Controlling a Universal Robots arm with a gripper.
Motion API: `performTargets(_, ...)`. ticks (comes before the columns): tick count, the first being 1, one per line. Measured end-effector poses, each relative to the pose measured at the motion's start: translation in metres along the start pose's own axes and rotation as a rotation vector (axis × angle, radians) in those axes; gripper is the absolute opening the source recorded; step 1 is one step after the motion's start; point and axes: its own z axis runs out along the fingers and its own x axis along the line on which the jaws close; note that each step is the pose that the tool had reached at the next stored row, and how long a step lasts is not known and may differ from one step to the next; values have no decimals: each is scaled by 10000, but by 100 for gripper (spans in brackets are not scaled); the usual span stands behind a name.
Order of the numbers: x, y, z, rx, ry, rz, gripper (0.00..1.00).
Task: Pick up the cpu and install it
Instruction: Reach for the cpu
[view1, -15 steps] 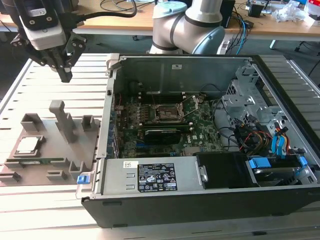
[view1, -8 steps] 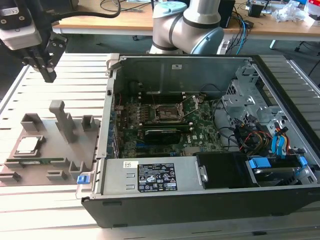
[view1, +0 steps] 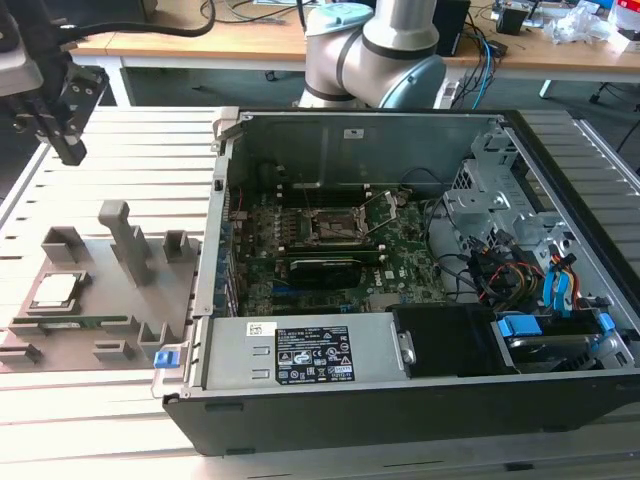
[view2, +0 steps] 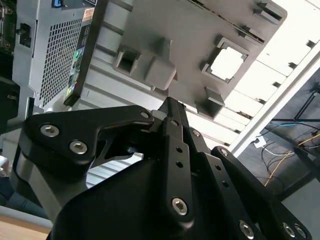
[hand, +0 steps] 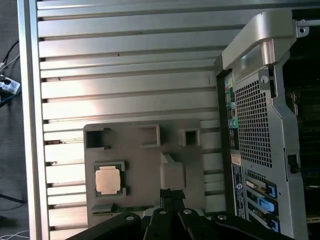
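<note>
The cpu (view1: 55, 291) is a small square chip with a silvery top. It lies flat in a recess of the grey holder plate (view1: 105, 285) at the exterior view's left, beside the open computer case (view1: 400, 395). Both wrist views show it from above: cpu (view2: 227, 63), cpu (hand: 108, 180). My gripper (view1: 68, 148) hangs well above the slatted table, beyond the holder plate and apart from the chip. Its black fingers (view2: 171, 112) meet at the tip with nothing between them, so it is shut and holds nothing. The motherboard socket (view1: 335, 228) sits inside the case.
A long green memory stick (view1: 80, 322) lies across the holder plate. Grey posts (view1: 120, 240) rise from the plate. The case's metal wall (view1: 215, 230) stands between plate and motherboard. Cables and drive bays (view1: 520, 270) crowd the case's right side.
</note>
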Motion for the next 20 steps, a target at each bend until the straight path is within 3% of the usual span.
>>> performTargets(10,393,-29,-11,-1,-1,0,11)
performTargets(15,535,-40,-10,-1,-1,0,11)
performTargets(20,583,-49,51,0,-1,-1,11)
